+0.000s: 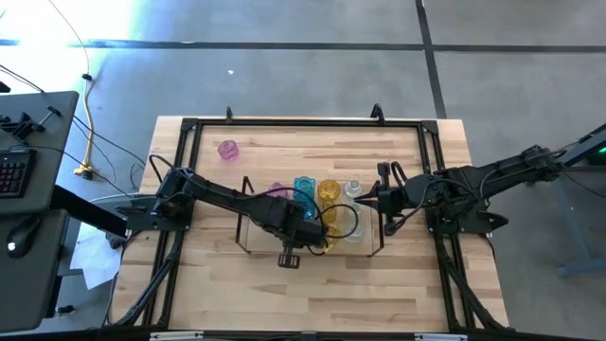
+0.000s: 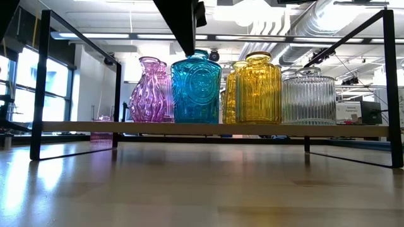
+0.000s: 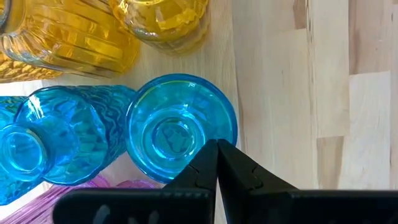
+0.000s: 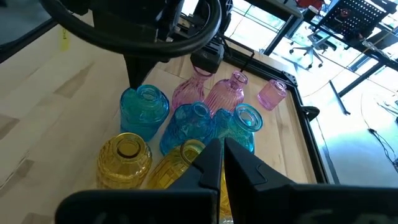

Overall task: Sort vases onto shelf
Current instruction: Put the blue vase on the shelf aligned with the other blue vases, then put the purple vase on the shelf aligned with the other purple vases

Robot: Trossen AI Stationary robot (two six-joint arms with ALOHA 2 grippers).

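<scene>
On the low shelf with thin dark wire end frames (image 2: 208,128), pink, teal blue, yellow and clear ribbed glass vases (image 2: 196,88) already stand tightly together. The left gripper (image 3: 216,163) hovers just above a teal vase, fingers closed on nothing; the right gripper (image 4: 222,163) waits beside the cluster, also closed and empty. Farther off, one small pink glass vase (image 1: 227,150) remains alone on the wooden desk (image 1: 312,294), near the black frame (image 1: 284,124); open room lies around it.

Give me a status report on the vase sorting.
Left gripper shut, empty, over the blue vase. Right gripper shut, empty, above the shelf cluster. One pink vase off the shelf. Nothing blocking.
</scene>
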